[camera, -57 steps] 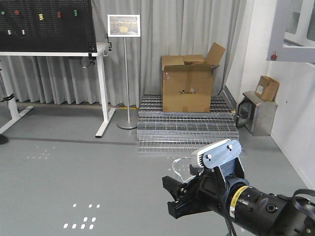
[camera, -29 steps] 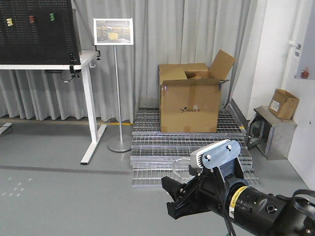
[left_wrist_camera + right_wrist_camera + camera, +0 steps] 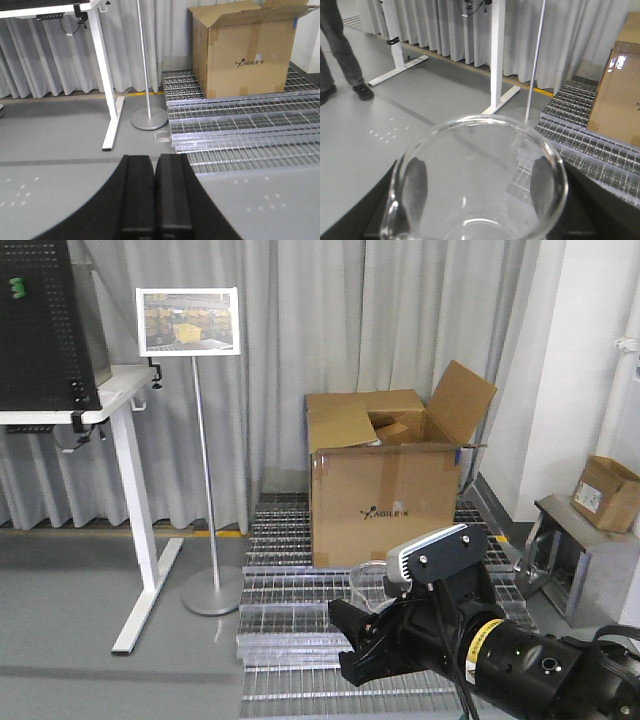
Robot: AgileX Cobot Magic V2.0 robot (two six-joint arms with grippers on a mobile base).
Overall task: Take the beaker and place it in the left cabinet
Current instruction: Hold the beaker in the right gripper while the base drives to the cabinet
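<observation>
Noticeably, compared with half a second before, the cardboard box [image 3: 385, 495] loomed larger at centre, the metal grating [image 3: 290, 640] ran to the bottom edge, and the white desk [image 3: 112, 390] and sign stand [image 3: 190, 322] had slid left. Left gripper [image 3: 154, 190]: closed tight on nothing. Right gripper [image 3: 350, 642] clamped the beaker [image 3: 470, 190], rim up, held over the floor [image 3: 60, 165], unchanged.

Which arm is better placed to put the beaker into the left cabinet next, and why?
Right. The right tool is closed around the beaker, so it can carry it straight there. The left tool is shut and empty. The left cabinet is not in view yet.
</observation>
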